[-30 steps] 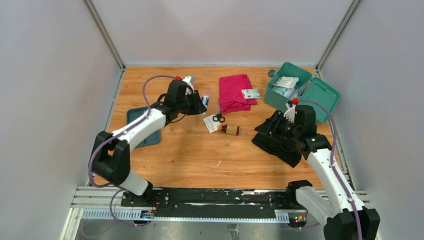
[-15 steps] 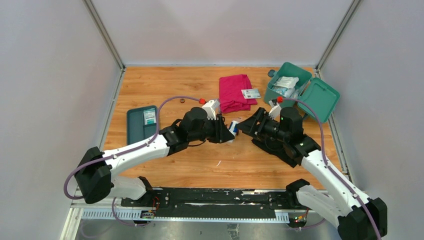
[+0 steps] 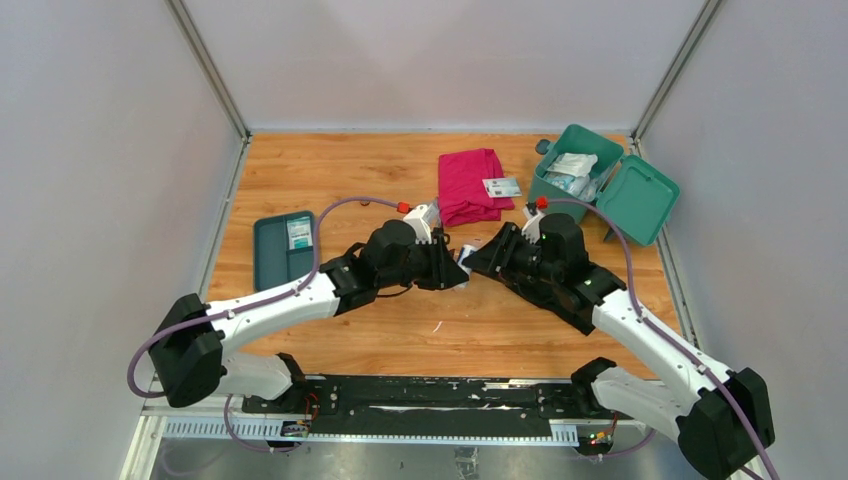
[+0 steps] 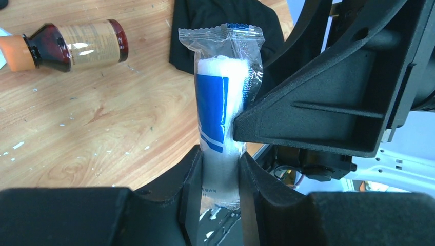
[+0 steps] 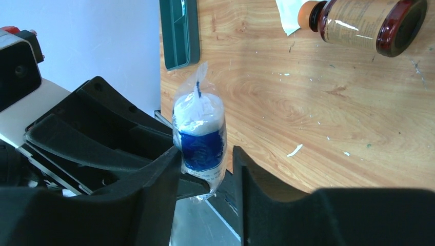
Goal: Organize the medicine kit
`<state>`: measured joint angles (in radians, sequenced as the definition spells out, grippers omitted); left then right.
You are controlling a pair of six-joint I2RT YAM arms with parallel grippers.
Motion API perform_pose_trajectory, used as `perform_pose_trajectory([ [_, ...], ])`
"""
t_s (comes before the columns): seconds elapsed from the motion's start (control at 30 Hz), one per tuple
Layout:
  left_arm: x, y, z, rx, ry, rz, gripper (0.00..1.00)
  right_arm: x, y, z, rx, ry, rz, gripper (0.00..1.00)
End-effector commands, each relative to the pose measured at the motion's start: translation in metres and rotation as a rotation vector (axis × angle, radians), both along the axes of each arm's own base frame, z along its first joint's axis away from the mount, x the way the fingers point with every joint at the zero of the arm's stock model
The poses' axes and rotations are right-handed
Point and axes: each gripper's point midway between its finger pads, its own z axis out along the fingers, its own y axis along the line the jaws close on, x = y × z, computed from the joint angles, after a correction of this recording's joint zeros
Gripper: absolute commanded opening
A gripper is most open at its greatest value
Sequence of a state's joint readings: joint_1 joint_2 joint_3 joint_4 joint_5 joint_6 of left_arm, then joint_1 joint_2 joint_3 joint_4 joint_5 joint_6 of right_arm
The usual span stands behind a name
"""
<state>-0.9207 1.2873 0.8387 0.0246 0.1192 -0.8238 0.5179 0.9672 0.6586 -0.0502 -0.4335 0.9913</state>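
Note:
A bandage roll in a clear wrapper with a blue label (image 4: 223,102) stands clamped at its lower end in my left gripper (image 4: 220,164), held above the table's middle (image 3: 460,262). My right gripper (image 5: 208,159) meets it from the other side. Its jaws straddle the packet's (image 5: 200,133) free end: one finger touches the wrapper and a gap shows at the other. The medicine kit (image 3: 548,197), a teal box, stands open at the back right with packets inside and its lid (image 3: 640,198) folded out to the right.
A brown bottle (image 4: 77,43) with an orange cap lies on the wood just beyond the grippers. A black cloth (image 3: 575,312) lies under my right arm. A pink cloth (image 3: 470,185) with a card (image 3: 502,187) is at the back. A dark teal tray (image 3: 270,262) sits at left.
My left arm has swung from the back left to the middle with the packet. My right arm has reached left to meet it, its jaws now around the packet's end.

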Motion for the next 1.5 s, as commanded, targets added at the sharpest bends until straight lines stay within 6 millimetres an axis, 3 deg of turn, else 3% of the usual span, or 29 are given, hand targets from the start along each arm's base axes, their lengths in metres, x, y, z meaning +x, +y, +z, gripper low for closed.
perform_pose_trajectory([
  [0.0, -0.001, -0.001, 0.007, -0.029, -0.022, 0.007, 0.27, 0.003, 0.004, 0.01, 0.029, -0.01, -0.024, 0.42],
  [0.13, -0.003, 0.001, 0.002, -0.021, -0.015, 0.005, 0.36, 0.007, 0.0, 0.011, 0.019, -0.018, -0.062, 0.3],
  [0.27, -0.005, 0.0, 0.003, -0.023, -0.017, -0.009, 0.52, 0.009, -0.002, 0.007, 0.007, -0.009, -0.082, 0.13],
  [0.4, -0.008, 0.001, 0.013, -0.039, -0.038, -0.025, 0.68, 0.015, -0.01, 0.006, -0.048, -0.035, -0.114, 0.07],
  [0.5, -0.004, 0.015, 0.024, 0.009, -0.083, 0.012, 0.79, 0.026, -0.028, 0.014, -0.141, -0.098, -0.175, 0.07],
  [0.63, 0.005, 0.052, 0.033, 0.149, -0.162, 0.102, 0.88, 0.048, -0.067, 0.034, -0.294, -0.193, -0.269, 0.07],
  [0.73, 0.015, 0.087, 0.031, 0.266, -0.198, 0.2, 0.93, 0.074, -0.107, 0.048, -0.429, -0.227, -0.364, 0.07],
  [0.77, 0.019, 0.099, 0.029, 0.296, -0.2, 0.236, 0.93, 0.082, -0.122, 0.045, -0.475, -0.212, -0.396, 0.07],
  [0.87, 0.027, 0.138, 0.012, 0.401, -0.185, 0.349, 0.94, 0.106, -0.154, 0.056, -0.5, -0.187, -0.47, 0.07],
  [0.97, 0.028, 0.163, -0.014, 0.472, -0.143, 0.393, 0.95, 0.128, -0.183, 0.064, -0.514, -0.173, -0.539, 0.07],
  [1.13, 0.025, 0.173, -0.035, 0.51, -0.1, 0.372, 0.94, 0.169, -0.23, 0.055, -0.581, -0.106, -0.632, 0.07],
  [1.47, 0.02, 0.18, -0.053, 0.569, -0.107, 0.333, 0.94, 0.257, -0.296, 0.029, -0.747, -0.029, -0.695, 0.08],
])
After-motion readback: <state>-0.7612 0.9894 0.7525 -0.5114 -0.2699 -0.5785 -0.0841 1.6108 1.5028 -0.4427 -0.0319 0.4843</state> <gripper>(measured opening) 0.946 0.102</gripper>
